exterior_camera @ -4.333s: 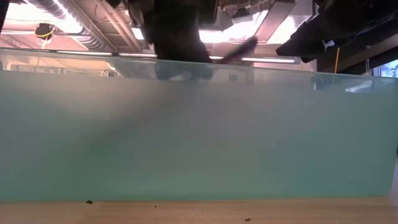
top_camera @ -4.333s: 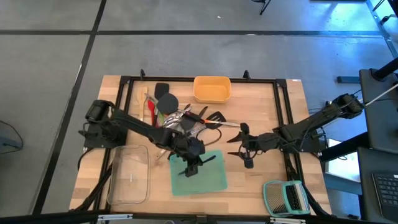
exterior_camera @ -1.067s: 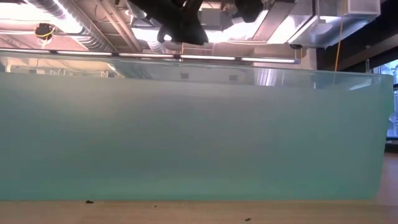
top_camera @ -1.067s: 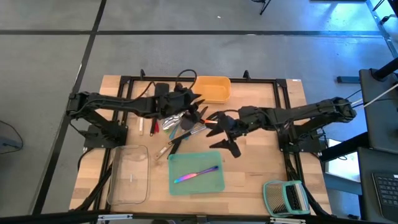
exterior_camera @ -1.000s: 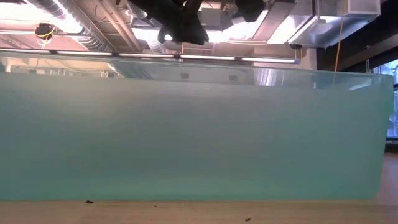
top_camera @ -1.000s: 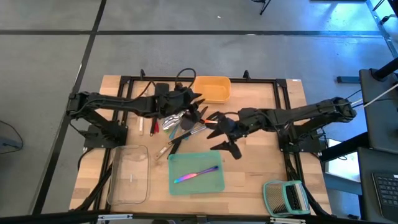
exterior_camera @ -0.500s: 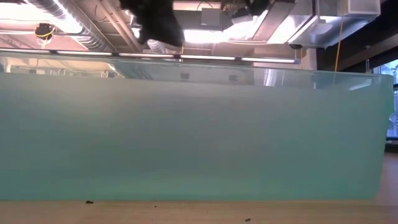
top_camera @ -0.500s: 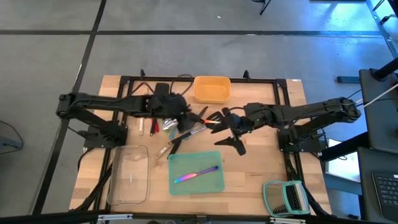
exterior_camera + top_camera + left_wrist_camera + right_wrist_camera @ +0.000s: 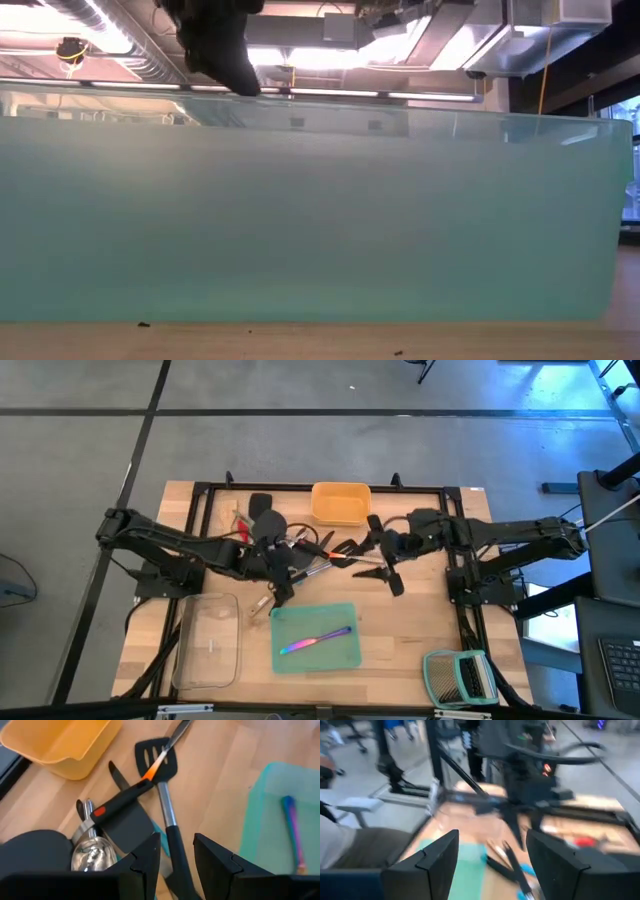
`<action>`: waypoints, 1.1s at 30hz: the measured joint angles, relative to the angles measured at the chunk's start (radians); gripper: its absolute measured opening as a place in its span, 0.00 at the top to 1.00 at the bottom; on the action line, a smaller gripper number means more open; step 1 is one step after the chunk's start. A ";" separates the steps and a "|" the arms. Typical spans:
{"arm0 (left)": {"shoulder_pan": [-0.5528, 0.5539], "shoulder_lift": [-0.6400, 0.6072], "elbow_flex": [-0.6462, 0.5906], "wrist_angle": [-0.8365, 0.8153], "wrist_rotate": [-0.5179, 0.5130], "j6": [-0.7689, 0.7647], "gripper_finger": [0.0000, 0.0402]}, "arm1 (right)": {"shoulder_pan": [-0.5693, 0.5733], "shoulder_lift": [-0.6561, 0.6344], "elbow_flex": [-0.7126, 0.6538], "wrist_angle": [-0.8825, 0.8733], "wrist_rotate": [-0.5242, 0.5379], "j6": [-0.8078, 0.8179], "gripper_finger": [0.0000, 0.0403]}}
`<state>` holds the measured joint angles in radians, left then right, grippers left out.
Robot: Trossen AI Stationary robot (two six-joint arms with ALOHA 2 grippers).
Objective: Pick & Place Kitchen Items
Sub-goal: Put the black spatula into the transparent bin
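Most of the kitchen tools (image 9: pixel 300 552) lay in a messy pile near the middle of the table, just in front of the yellow tray (image 9: pixel 340 503). In the pile were a black turner with slots (image 9: pixel 156 755), a shiny steel scoop (image 9: pixel 91 856), a black spatula and some tools with red and blue handles. Only one thing looked put away: a shiny rainbow knife (image 9: pixel 314 642) lay inside the teal tray (image 9: pixel 345 658). The clear tray (image 9: pixel 208 660) beside it held no tools, and the yellow tray looked bare too. So the job seemed to be only at its start, with nearly all the tools left to move.

The left gripper (image 9: pixel 277 572) was well above the near edge of the pile. Its fingers (image 9: pixel 147 857) stood a little apart with nothing between them. The right gripper (image 9: pixel 385 565) hung over bare wood on the other side of the pile. Its fingers (image 9: pixel 442 857) were spread wide and held nothing.

The table (image 9: pixel 420 622) was light wood with a black frame around it. A green and grey rack (image 9: pixel 458 676) sat at the near right corner. Around the table was a grey floor with dark lines. In the low view the teal tray's wall (image 9: pixel 320 215) filled almost everything, with ceiling lights above it.
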<state>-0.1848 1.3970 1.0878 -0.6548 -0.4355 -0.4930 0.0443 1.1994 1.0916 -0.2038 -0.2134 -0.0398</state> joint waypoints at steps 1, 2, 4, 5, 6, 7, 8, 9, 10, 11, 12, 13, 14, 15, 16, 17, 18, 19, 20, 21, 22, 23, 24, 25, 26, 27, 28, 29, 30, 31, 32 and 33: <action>0.000 0.012 0.000 0.001 0.000 0.006 0.72 | -0.019 0.005 0.004 -0.031 0.000 -0.002 0.42; 0.002 0.024 0.000 0.001 0.000 0.010 0.72 | -0.042 0.009 0.006 -0.067 0.000 -0.002 0.42; 0.013 0.055 0.001 0.004 0.000 0.014 0.72 | -0.091 0.016 0.010 -0.103 -0.003 0.005 0.42; 0.020 0.071 0.001 0.001 0.005 0.016 0.72 | -0.118 0.016 0.011 -0.120 -0.013 0.008 0.42; 0.027 0.088 0.000 -0.001 0.012 0.016 0.72 | -0.147 0.016 0.011 -0.139 -0.035 0.010 0.42; 0.035 0.104 0.000 0.002 0.016 0.016 0.72 | -0.172 0.017 0.011 -0.154 -0.065 0.010 0.42; 0.041 0.120 0.000 0.002 0.020 0.016 0.72 | -0.195 0.022 0.011 -0.171 -0.098 0.009 0.42; 0.048 0.137 0.000 0.002 0.024 0.018 0.72 | -0.214 0.027 0.011 -0.187 -0.129 0.004 0.42; 0.055 0.152 0.000 0.006 0.027 0.025 0.72 | -0.229 0.031 0.011 -0.209 -0.155 -0.001 0.42; 0.060 0.164 0.000 0.006 0.028 0.031 0.72 | -0.241 0.035 0.011 -0.227 -0.174 -0.008 0.42; 0.066 0.172 0.000 0.009 0.031 0.033 0.72 | -0.248 0.042 0.011 -0.225 -0.180 -0.013 0.42; 0.073 0.178 0.000 0.018 0.033 0.039 0.72 | -0.253 0.045 0.011 -0.225 -0.181 -0.017 0.42; 0.080 0.183 0.000 0.029 0.036 0.052 0.72 | -0.258 0.046 0.010 -0.234 -0.180 -0.021 0.42; 0.087 0.186 0.000 0.040 0.039 0.069 0.72 | -0.263 0.046 0.010 -0.231 -0.180 -0.025 0.42; 0.094 0.187 0.000 0.054 0.040 0.089 0.72 | -0.265 0.046 0.010 -0.220 -0.181 -0.027 0.42; 0.102 0.187 0.000 0.073 0.038 0.112 0.72 | -0.267 0.046 0.011 -0.218 -0.181 -0.029 0.42; 0.109 0.187 0.000 0.097 0.031 0.137 0.72 | -0.268 0.046 0.011 -0.221 -0.181 -0.033 0.42; 0.119 0.187 0.000 0.121 0.026 0.164 0.72 | -0.268 0.046 0.011 -0.222 -0.181 -0.039 0.42; 0.130 0.187 0.000 0.140 0.021 0.186 0.72 | -0.268 0.046 0.011 -0.222 -0.181 -0.046 0.42; 0.143 0.187 0.000 0.160 0.019 0.212 0.72 | -0.268 0.046 0.011 -0.220 -0.182 -0.050 0.42; 0.158 0.187 0.000 0.181 0.020 0.240 0.72 | -0.268 0.046 0.011 -0.219 -0.183 -0.055 0.42; 0.172 0.187 0.000 0.196 0.024 0.270 0.72 | -0.268 0.046 0.011 -0.220 -0.183 -0.061 0.42; 0.186 0.187 0.000 0.205 0.035 0.308 0.72 | -0.268 0.046 0.011 -0.220 -0.183 -0.070 0.42; 0.199 0.187 0.000 0.210 0.046 0.350 0.72 | -0.269 0.046 0.011 -0.219 -0.183 -0.078 0.42; 0.210 0.187 0.000 0.207 0.055 0.386 0.72 | -0.270 0.046 0.011 -0.219 -0.182 -0.085 0.42; 0.219 0.187 0.000 0.198 0.063 0.428 0.72 | -0.273 0.046 0.011 -0.218 -0.182 -0.090 0.42; 0.230 0.186 0.000 0.182 0.065 0.458 0.72 | -0.276 0.046 0.011 -0.213 -0.178 -0.092 0.42; 0.240 0.185 0.000 0.162 0.068 0.478 0.72 | -0.281 0.046 0.011 -0.203 -0.170 -0.089 0.42; 0.252 0.183 0.000 0.150 0.072 0.492 0.72 | -0.285 0.046 0.011 -0.191 -0.149 -0.076 0.42; 0.266 0.183 0.000 0.148 0.078 0.499 0.72 | -0.289 0.046 0.011 -0.177 -0.115 -0.060 0.42; 0.278 0.182 -0.004 0.154 0.088 0.505 0.73 | -0.293 0.046 0.011 -0.164 -0.068 -0.040 0.42; 0.288 0.180 -0.017 0.172 0.103 0.509 0.73 | -0.293 0.046 0.011 -0.151 -0.019 -0.012 0.42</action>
<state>0.1032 1.5772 1.0707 -0.4826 -0.3329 0.0164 -0.2489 1.2449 1.1023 -0.3549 -0.2328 -0.0521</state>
